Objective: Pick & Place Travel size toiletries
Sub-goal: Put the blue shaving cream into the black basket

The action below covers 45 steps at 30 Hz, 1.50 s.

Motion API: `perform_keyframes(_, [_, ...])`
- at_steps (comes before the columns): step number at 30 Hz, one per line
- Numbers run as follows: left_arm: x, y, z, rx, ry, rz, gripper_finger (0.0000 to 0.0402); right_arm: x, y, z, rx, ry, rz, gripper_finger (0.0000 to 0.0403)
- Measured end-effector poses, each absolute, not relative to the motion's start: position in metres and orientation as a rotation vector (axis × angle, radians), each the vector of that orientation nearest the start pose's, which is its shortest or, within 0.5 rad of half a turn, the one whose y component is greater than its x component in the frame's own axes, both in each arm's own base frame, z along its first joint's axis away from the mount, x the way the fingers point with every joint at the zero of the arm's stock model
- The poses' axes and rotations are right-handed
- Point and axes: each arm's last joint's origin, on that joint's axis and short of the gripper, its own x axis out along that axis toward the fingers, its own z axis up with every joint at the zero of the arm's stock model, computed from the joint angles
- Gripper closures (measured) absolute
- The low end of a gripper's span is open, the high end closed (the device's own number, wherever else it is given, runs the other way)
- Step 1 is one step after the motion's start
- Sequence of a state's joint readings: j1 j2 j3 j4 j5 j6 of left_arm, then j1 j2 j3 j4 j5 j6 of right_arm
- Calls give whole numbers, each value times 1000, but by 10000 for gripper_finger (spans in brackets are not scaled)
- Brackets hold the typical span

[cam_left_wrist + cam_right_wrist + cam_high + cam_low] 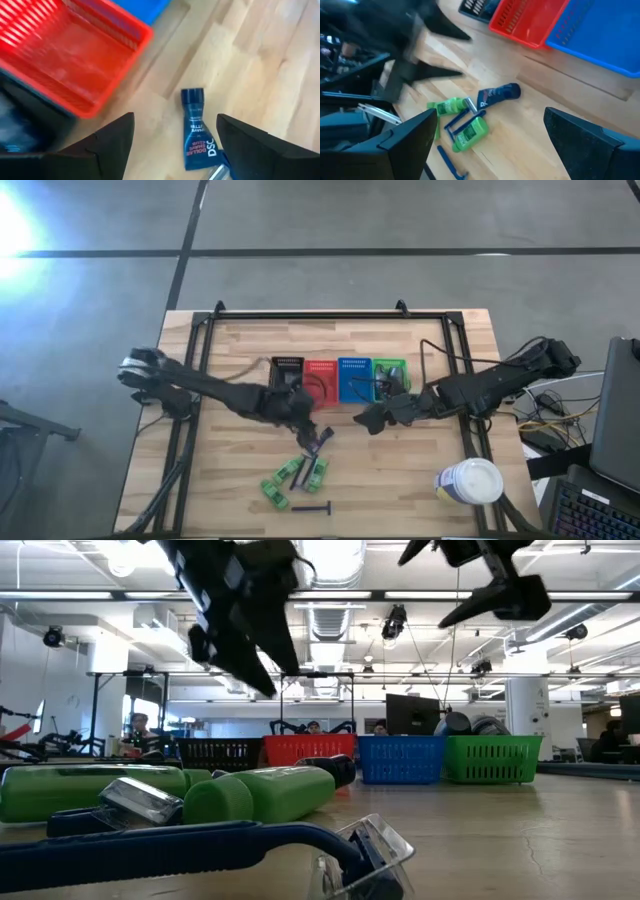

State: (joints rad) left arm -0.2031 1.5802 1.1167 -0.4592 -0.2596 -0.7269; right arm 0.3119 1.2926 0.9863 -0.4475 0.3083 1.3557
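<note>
Hovering above the table, your left gripper (175,145) had its jaws apart and empty, with the dark blue tube (196,127) lying flat on the wood directly between and below the fingers, just beside the red basket (75,55). Your right gripper (487,145) also stood with jaws apart and nothing held, raised near the blue basket (354,378) and green basket (390,370). Nearer the front edge of the table lay the green tubes (290,478) and a thin blue razor (310,506), close together.

The blue tube appeared soft-walled and light, with a smooth printed skin that could slip. You would likely have gripped best across the stiffer shoulder near the cap, not the flat crimped tail, since squeezing the belly might deform it. The razor looked thin and low, probably harder to pinch.
</note>
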Motion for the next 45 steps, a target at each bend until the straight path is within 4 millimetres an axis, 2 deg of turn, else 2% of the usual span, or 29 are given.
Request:
perform_keyframes(6, [355, -79, 202, -459, 951, 406, 115, 235, 80, 288, 1057, 540, -513, 39])
perform_keyframes(13, [384, -86, 183, -384, 1081, 441, 115, 224, 89, 290, 1062, 527, -536, 39])
perform_keyframes(17, [393, -90, 177, -404, 1110, 410, 115, 221, 93, 290, 1061, 533, -529, 39])
perform_keyframes(21, [395, -91, 162, -406, 1153, 397, 115, 220, 95, 290, 1052, 522, -531, 39])
perform_keyframes(24, [396, -92, 157, -405, 1156, 398, 117, 220, 95, 289, 1048, 523, -532, 39])
perform_keyframes(27, [397, -92, 156, -395, 1153, 404, 138, 220, 95, 289, 1042, 523, -534, 39])
perform_keyframes(31, [397, -91, 156, -368, 1150, 392, 204, 219, 95, 288, 1035, 525, -539, 39])
perform_keyframes(36, [396, -91, 163, -340, 1138, 370, 316, 219, 94, 287, 1028, 521, -549, 39])
perform_keyframes(39, [391, -91, 184, -346, 1112, 358, 375, 219, 94, 286, 1022, 524, -555, 39])
perform_keyframes(41, [383, -90, 210, -366, 1056, 369, 390, 218, 94, 286, 1018, 528, -559, 39])
perform_keyframes(45, [354, -76, 255, -358, 964, 508, 380, 218, 94, 285, 1017, 532, -565, 39])
